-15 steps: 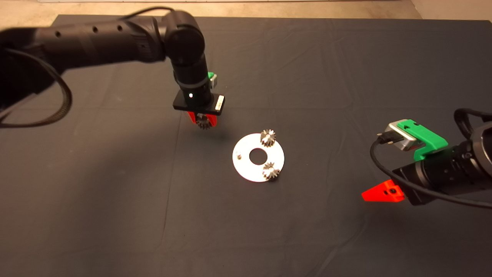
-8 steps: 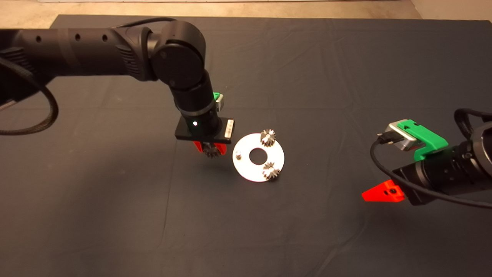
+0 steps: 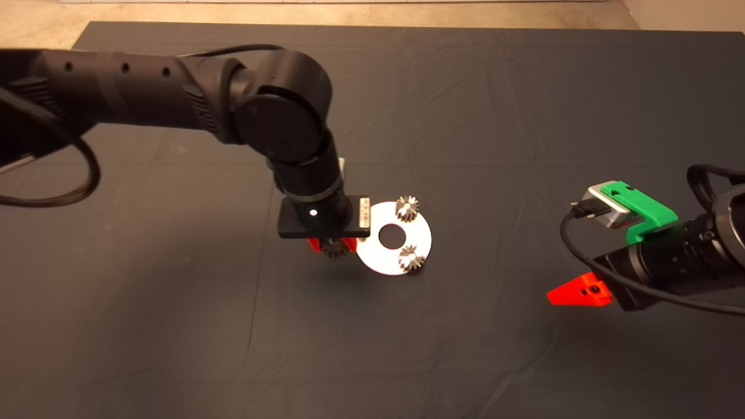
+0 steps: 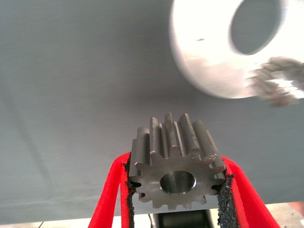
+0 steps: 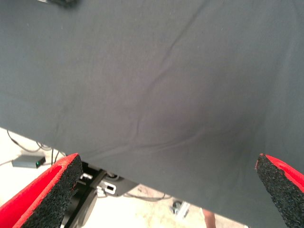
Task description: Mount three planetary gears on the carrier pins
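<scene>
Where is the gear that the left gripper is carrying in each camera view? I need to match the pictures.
Head view: the carried gear hangs under the left gripper, just off the white disc's left edge.
Left wrist view: gear low in the middle, clamped between the red fingers.
Right wrist view: not in it, only mat.
Shared landmark: the white disc.

A dark, creased mat [image 3: 524, 116] covers the table. Beyond its far edge lies beige floor [image 3: 349, 11]. Past the mat's edge in the right wrist view, cables [image 5: 28, 152] and a small grey box [image 5: 28, 163] lie on pale floor.
</scene>
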You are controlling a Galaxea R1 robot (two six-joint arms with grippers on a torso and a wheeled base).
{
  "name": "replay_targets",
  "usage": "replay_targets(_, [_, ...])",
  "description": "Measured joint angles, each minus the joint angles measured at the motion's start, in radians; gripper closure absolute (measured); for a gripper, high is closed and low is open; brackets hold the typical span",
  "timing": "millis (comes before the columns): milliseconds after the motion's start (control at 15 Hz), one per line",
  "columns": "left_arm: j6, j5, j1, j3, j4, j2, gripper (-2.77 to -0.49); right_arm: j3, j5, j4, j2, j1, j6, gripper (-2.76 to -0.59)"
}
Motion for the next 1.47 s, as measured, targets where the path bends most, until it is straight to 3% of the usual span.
replay_targets(200, [0.0,-0.01,0.0,-0.072,0.016,0.027,-0.78,0.0,-0.004,0.0,0.0,0.0,0.0,-2.73])
replay_targets(467, [-0.006,0.004,0.0,-0.13,0.017,0.014,-0.78,0.0,-0.002,0.0,0.0,0.0,0.0,-2.73])
replay_targets(1000, [-0.058,0.0,0.001,-0.129,0.02,0.019,-0.77,0.0,0.008,0.0,0.001,0.0,0.0,-2.73])
replay_targets(1133, [-0.065,-0.001,0.024,-0.13,0.029,0.019,-0.77,0.0,0.009,0.0,0.001,0.0,0.0,-2.73])
replay_targets(1333, [-0.066,-0.001,0.098,-0.131,0.063,0.02,-0.77,0.0,0.011,0.0,0.003,0.0,0.0,-2.73])
replay_targets(1467, [-0.067,0.001,0.113,-0.131,0.087,0.029,-0.77,0.001,0.011,0.0,0.003,0.0,0.0,-2.73])
